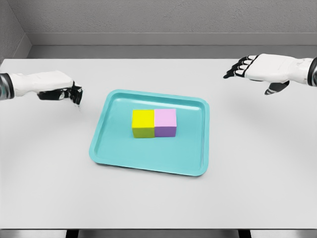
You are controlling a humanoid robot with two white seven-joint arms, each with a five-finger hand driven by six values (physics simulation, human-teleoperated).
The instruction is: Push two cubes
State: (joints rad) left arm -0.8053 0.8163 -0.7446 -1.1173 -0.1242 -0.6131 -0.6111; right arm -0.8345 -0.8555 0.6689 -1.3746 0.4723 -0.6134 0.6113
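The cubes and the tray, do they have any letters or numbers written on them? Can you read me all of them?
There are none: no words, numbers or signs can be read.
Yellow cube: plain.
Pink cube: plain.
Teal tray: plain.
White table: plain.

Each white arm is showing a dark ring band, and the left robot hand (62, 91) and right robot hand (252, 68) are wearing white shells with black fingers.
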